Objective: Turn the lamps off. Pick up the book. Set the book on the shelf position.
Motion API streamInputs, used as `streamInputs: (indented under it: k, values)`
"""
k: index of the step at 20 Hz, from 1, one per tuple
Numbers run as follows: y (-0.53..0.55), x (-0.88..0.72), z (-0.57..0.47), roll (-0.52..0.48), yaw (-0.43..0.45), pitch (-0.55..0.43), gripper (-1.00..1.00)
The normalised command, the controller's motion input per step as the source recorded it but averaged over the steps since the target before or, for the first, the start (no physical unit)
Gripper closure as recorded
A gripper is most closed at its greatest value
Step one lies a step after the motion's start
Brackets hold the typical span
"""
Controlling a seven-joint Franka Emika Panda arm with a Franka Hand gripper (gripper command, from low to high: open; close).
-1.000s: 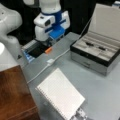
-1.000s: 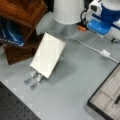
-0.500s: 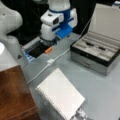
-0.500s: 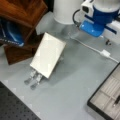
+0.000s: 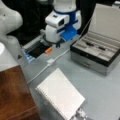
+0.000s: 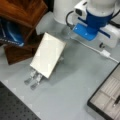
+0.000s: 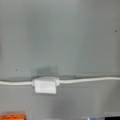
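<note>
The tool (image 5: 53,43), its finger spread impossible to tell, hangs above the white inline switch (image 7: 45,85) on its cord, near the book (image 5: 60,95) propped tilted on the grey surface (image 6: 75,87) beside the shelf position (image 5: 13,95).

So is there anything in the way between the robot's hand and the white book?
Nothing tall. Between the hand and the book there is only bare grey table with a thin white cord and its small switch lying flat across it.
</note>
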Motion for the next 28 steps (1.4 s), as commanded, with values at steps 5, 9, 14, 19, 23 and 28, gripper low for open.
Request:
streamInputs:
  k: [5, 9, 14, 19, 23, 28]
  values:
    - [-0.13, 0.64, 0.12, -0.136, 0.02, 0.209, -1.0]
    - [-0.09, 0.7, 0.08, -0.118, 0.026, 0.17, -1.0]
    - [-0.08, 0.63, 0.07, -0.172, 0.035, 0.172, -1.0]
    - [-0.1, 0.52, 0.03, -0.208, 0.036, 0.172, -1.0]
    - [-0.09, 0.39, -0.03, -0.264, 0.065, 0.181, -1.0]
    - [-0.07, 0.26, -0.05, -0.341, 0.112, 0.197, -1.0]
